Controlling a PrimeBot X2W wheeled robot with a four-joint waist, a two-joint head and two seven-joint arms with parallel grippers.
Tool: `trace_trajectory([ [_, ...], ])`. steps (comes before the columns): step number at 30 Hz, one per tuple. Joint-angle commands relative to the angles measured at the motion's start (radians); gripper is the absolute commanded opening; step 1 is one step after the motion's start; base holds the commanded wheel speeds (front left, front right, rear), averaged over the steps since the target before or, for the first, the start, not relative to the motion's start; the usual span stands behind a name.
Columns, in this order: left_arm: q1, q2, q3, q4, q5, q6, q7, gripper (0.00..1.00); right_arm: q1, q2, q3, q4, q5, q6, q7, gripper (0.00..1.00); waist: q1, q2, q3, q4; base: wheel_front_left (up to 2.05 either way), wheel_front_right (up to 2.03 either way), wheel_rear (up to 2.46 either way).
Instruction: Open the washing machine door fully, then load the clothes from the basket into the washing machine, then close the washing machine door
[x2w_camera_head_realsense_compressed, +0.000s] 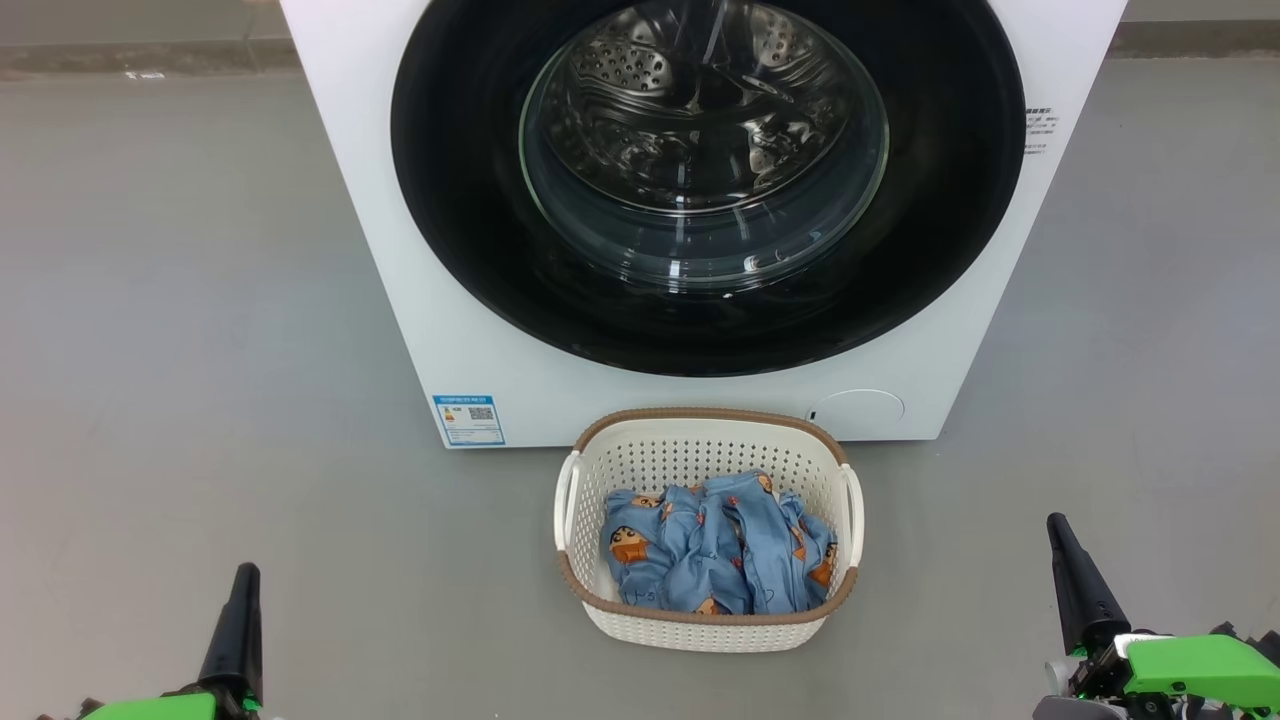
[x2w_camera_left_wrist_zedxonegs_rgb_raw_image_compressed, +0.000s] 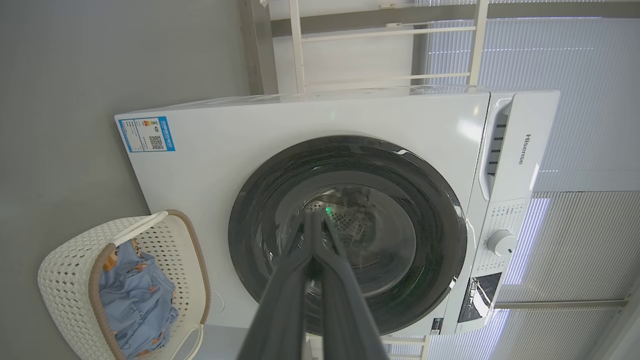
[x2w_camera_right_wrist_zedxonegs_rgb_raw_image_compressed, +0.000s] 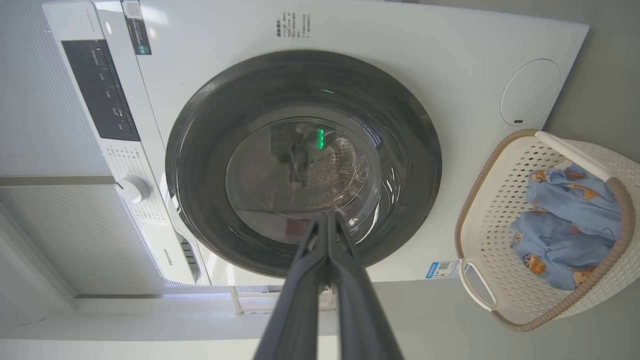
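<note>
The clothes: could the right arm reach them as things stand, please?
Probably yes: the clothes lie uncovered in the open basket, with only floor between it and the right gripper, which is shut and must open first.

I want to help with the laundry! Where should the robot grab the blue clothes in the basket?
Grab the raised, bunched-up fold in the middle of the clothes, coming straight down from above. The basket is open on top, and its walls block every side.
</note>
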Motion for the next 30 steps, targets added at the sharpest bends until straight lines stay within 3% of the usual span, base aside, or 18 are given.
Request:
trace_trajectory([
  [1,-0.041,0.019,0.03,-0.02,0.005,-0.012,0.001,0.0,-0.043,-0.004,0.023,-0.023,-0.005,-0.001,0.009,0.0,0.0,0.0,0.0,0.0,0.0,0.0,0.0],
  [7,-0.041,0.019,0.03,-0.02,0.005,-0.012,0.001,0.0,-0.043,-0.004,0.023,-0.023,-0.005,-0.001,0.009,0.0,0.0,0.0,0.0,0.0,0.0,0.0,0.0],
  [8,0.0,0.0,0.0,0.0,0.0,0.0,0.0,1.0,0.0,0.0,0.0,0.0,0.0,0.0,0.0,1.0,0.0,0.0,0.0,0.0,0.0,0.0,0.0],
  [16,0.017,-0.009,-0.006,0.013,-0.007,0.0,-0.016,1.0,0.008,0.006,0.012,0.021,0.001,0.0,-0.016,1.0,0.0017,0.0,-0.001,0.001,0.0,0.0,0.0],
  [30,0.015,-0.006,-0.019,-0.024,-0.018,-0.001,-0.047,1.0,-0.009,0.004,0.045,-0.005,0.003,0.0,-0.044,1.0,0.0,0.0,0.002,0.004,0.0,0.0,0.0],
])
